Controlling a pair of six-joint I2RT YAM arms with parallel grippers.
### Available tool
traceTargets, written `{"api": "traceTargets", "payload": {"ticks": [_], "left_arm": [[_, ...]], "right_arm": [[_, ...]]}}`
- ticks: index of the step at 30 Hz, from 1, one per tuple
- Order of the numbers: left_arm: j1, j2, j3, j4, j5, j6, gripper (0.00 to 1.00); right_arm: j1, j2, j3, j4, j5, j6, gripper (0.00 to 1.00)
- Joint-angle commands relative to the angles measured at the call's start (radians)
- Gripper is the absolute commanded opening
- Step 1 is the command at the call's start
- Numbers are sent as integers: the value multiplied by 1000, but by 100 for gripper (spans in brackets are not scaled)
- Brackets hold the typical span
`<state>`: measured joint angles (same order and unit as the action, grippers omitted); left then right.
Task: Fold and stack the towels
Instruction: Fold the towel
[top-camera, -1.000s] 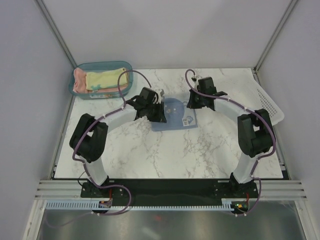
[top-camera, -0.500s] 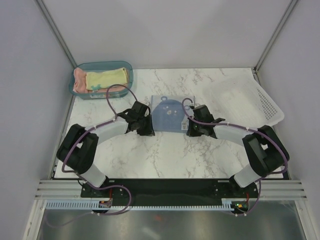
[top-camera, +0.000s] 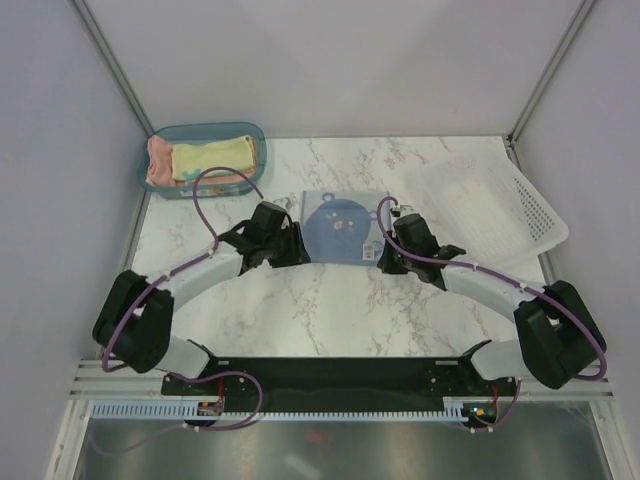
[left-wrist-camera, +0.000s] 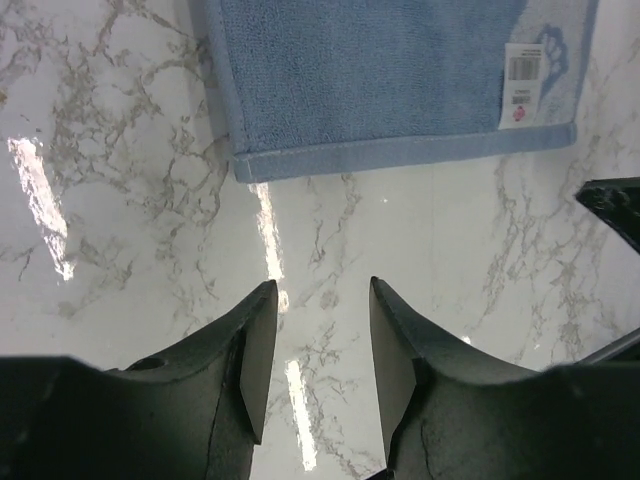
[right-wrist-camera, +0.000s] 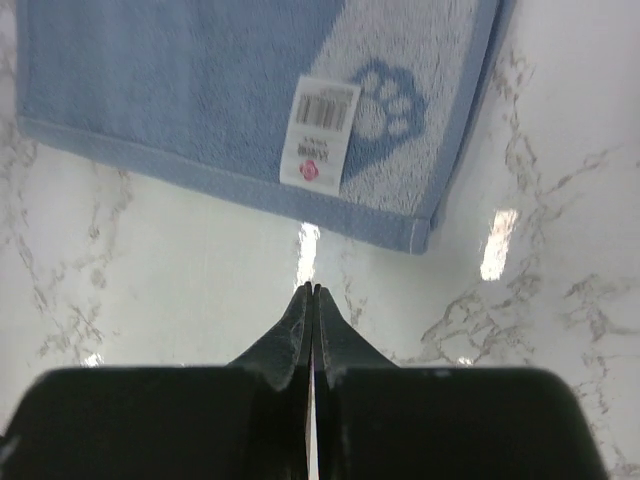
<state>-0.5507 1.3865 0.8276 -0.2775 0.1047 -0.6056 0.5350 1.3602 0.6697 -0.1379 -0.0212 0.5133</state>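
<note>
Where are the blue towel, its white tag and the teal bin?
blue towel (top-camera: 342, 225), top view, middle of its flat face.
white tag (right-wrist-camera: 320, 133), right wrist view, centre of the barcode label.
teal bin (top-camera: 210, 126), top view, far rim.

Right pincer (right-wrist-camera: 312, 292) closed, empty, near blue towel (right-wrist-camera: 180, 90) edge.

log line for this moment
blue towel: flat on table | left gripper: open, empty | right gripper: shut, empty
</note>
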Motion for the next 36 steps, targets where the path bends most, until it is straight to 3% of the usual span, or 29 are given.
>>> {"api": "traceTargets", "payload": {"ticks": [1, 7, 18, 24, 27, 28, 31, 36], "left_arm": [[17, 121, 77, 23, -46, -39, 49], [28, 196, 110, 83, -71, -34, 53], [34, 347, 148, 123, -53, -72, 54], [34, 373, 131, 120, -16, -82, 40], [34, 347, 104, 109, -20, -76, 25], [34, 332, 87, 106, -26, -74, 16], [34, 303, 65, 77, -26, -62, 6], [34, 227, 16, 9, -13, -30, 3]], "right_arm": [[5, 17, 128, -15, 110, -10, 0], [-1, 97, 234, -40, 135, -44, 0], [-9, 134, 220, 8, 161, -58, 0], [-41, 114, 226, 1, 150, -70, 0], [-50, 100, 225, -6, 139, -73, 0], [-52, 96, 223, -5, 139, -70, 0], [-53, 74, 217, -12, 132, -67, 0], [-53, 47, 217, -40, 106, -56, 2]]}}
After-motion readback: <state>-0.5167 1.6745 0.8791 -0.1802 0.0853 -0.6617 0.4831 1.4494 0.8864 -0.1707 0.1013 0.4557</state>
